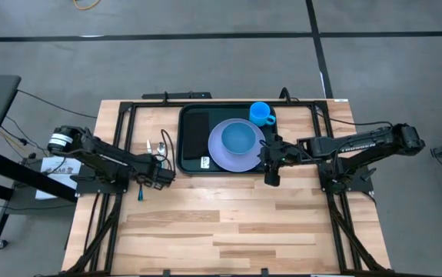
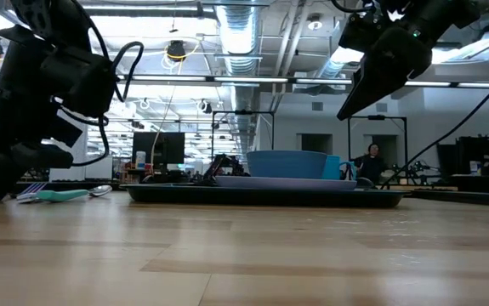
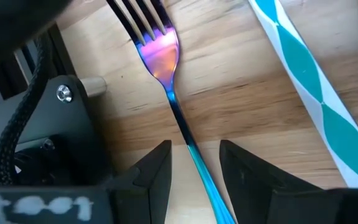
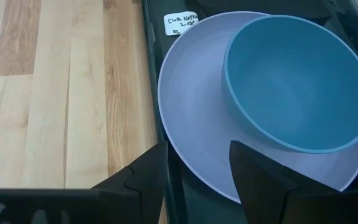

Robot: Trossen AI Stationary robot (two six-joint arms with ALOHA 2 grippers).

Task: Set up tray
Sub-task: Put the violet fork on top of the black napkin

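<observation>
Wooden table (image 1: 228, 223) carries the tray (image 1: 194, 165) at its far middle, plate (image 1: 219, 150), bowl (image 1: 240, 138) and cup (image 1: 260, 113) loaded, while the right gripper (image 1: 270, 171) hangs spread at its edge and the left gripper (image 3: 194, 163), spread, straddles the fork (image 3: 161, 53), likely to add it

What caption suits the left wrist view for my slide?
Left gripper, jaws open, straddles an iridescent fork on the wooden table.
</observation>
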